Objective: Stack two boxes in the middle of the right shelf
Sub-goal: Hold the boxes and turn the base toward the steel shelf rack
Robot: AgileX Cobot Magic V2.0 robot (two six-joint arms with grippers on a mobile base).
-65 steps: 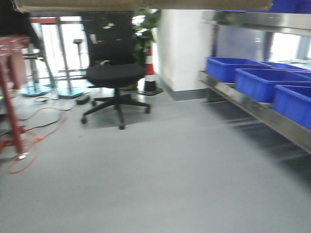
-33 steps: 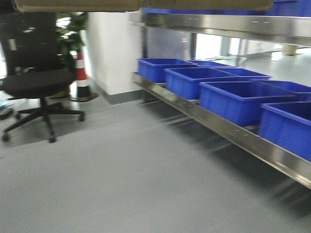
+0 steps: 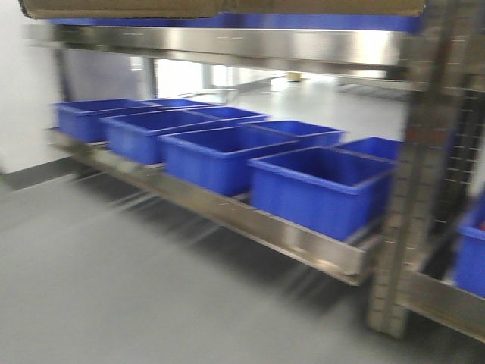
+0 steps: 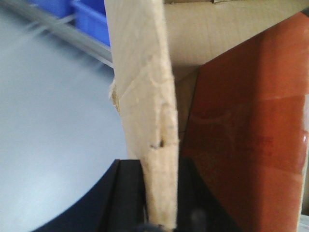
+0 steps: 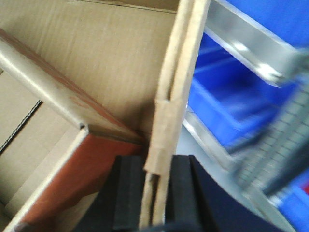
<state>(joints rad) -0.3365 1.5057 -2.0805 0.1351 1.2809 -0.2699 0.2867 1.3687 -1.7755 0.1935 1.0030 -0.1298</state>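
Transport step, by judgement — box (image 4: pixel 142 96) is held high near the shelf (image 3: pixel 227 45), one wall clamped by left gripper (image 4: pixel 159 198), another by right gripper (image 5: pixel 155 193). Next — alignment with the middle level is needed.

Along the lower steel rack level (image 3: pixel 288 239), a row of blue plastic bins (image 3: pixel 318 189) side by side, with a second row behind. Above them, the broad shiny stainless-steel shelf rail (image 3: pixel 227 45); higher, at the top edge, the tan corrugated cardboard carton (image 3: pixel 121 7). At right, a perforated steel upright post (image 3: pixel 409 189), standing on the grey floor (image 3: pixel 114 288). Carton walls between the jaws of the left gripper (image 4: pixel 159 208) and the right gripper (image 5: pixel 154 198).
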